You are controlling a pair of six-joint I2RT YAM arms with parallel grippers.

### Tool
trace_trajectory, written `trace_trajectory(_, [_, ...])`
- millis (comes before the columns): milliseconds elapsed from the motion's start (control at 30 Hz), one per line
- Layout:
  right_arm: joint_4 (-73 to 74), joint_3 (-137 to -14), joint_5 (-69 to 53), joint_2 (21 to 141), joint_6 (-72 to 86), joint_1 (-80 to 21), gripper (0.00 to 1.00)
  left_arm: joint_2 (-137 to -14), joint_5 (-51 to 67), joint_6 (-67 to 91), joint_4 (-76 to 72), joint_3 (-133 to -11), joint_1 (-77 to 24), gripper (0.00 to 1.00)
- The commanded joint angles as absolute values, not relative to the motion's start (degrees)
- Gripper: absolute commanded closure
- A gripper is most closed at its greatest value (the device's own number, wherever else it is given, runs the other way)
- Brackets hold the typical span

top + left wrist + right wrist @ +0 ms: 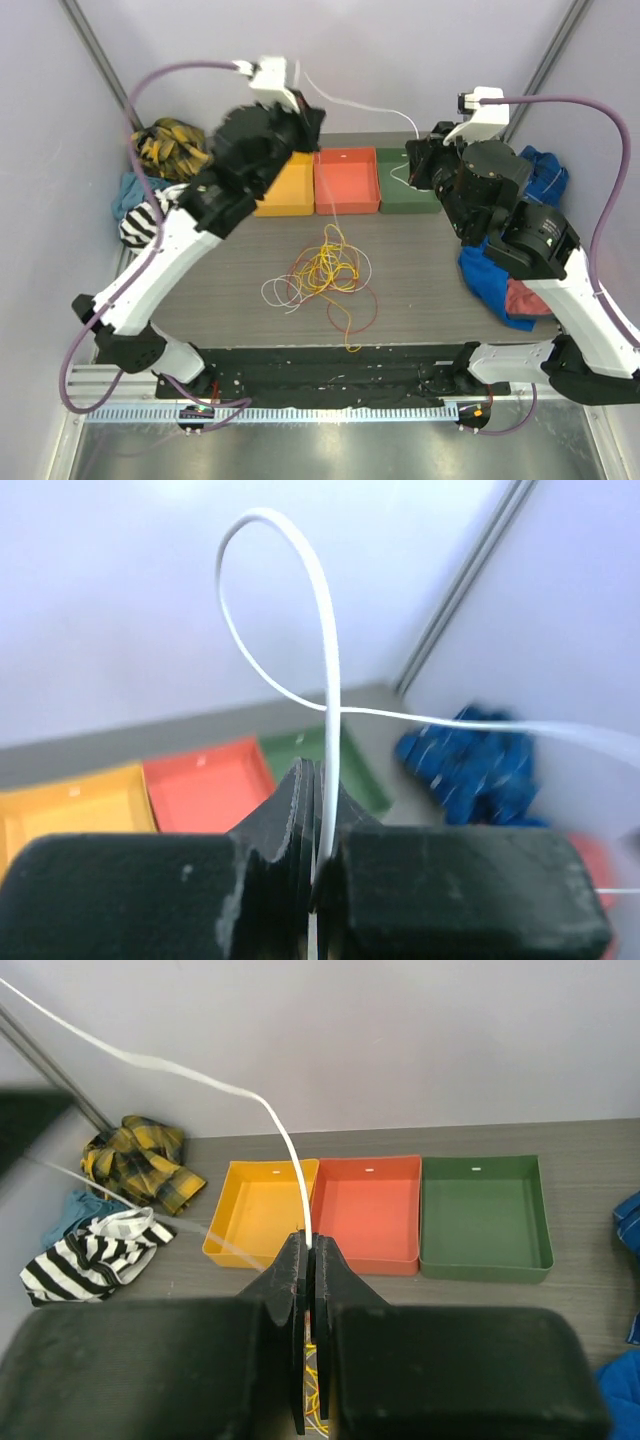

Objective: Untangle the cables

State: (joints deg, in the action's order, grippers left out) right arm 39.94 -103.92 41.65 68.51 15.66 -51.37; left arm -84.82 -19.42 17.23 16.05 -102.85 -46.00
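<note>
A tangle of yellow-orange, red and white cables [325, 272] lies on the table in front of the trays. One white cable [352, 103] is stretched in the air between both grippers. My left gripper [312, 122] is raised at the back left and is shut on it; the white cable [327, 640] loops above the jaws in the left wrist view. My right gripper [412, 172] is raised at the back right, over the green tray, and is shut on the same white cable [285, 1150]. A strand of it hangs from the left gripper to the tangle.
A yellow tray [286, 186], a red tray [346, 180] and a green tray [402, 186] stand in a row at the back. Crumpled clothes lie at the left [168, 148] and at the right [500, 285]. Grey walls close in the sides.
</note>
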Motion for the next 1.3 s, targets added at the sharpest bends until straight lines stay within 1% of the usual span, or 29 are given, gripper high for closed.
trace_trajectory(0, [36.65, -103.71, 40.43, 68.99, 17.23, -51.59, 0.99, -85.33, -22.06, 18.72, 29.17, -118.71, -45.79, 1.0])
trace_trajectory(33, [36.56, -103.36, 40.17, 69.26, 17.49, -51.68, 0.99, -85.78, -21.89, 18.81, 31.18, -123.7, -45.79, 1.0])
trace_trajectory(267, [35.95, -100.64, 37.27, 69.7, 18.89, -51.68, 0.99, -88.85, -17.23, 20.91, 33.91, -137.61, -45.79, 0.99])
trace_trajectory(333, [35.34, -98.63, 36.22, 69.52, 19.51, -51.68, 0.99, -89.56, -15.83, 22.14, 35.06, -138.25, -45.79, 1.0])
trace_trajectory(367, [34.9, -97.74, 36.04, 69.17, 19.86, -51.68, 0.99, -89.39, -15.56, 22.67, 35.5, -137.82, -45.79, 0.99])
trace_trajectory(467, [33.58, -93.96, 35.16, 67.95, 20.83, -51.68, 0.99, -87.38, -14.59, 24.43, 35.25, -131.15, -45.79, 1.0])
trace_trajectory(500, [33.23, -92.3, 35.07, 67.68, 21.09, -51.59, 0.99, -86.58, -14.5, 24.78, 33.94, -126.26, -45.79, 1.0])
trace_trajectory(600, [32.87, -89.83, 36.21, 66.98, 21.01, -51.68, 0.99, -85.25, -16.08, 24.61, 32.09, -120.08, -45.79, 1.0])
trace_trajectory(767, [32.43, -89.3, 38.49, 68.38, 20.39, -51.68, 0.99, -87.89, -19.15, 22.24, 31.82, -120.06, -45.7, 1.0])
trace_trajectory(900, [31.47, -91.4, 38.94, 72.24, 20.83, -51.07, 0.99, -90.96, -21.44, 19.95, 30.67, -121.11, -45.09, 1.0])
trace_trajectory(1033, [30.85, -94.65, 36.83, 76.98, 21.53, -49.57, 0.99, -92.37, -23.29, 20.3, 31.2, -120.94, -40.89, 1.0])
trace_trajectory(1167, [31.37, -98.6, 34.81, 82.34, 21.53, -49.31, 0.99, -91.76, -21.37, 24.42, 31.29, -117.87, -34.73, 1.0])
trace_trajectory(1267, [31.38, -98.44, 33.57, 82.62, 21.1, -49.22, 0.99, -89.14, -17.85, 25.66, 30.07, -113.66, -33.57, 1.0])
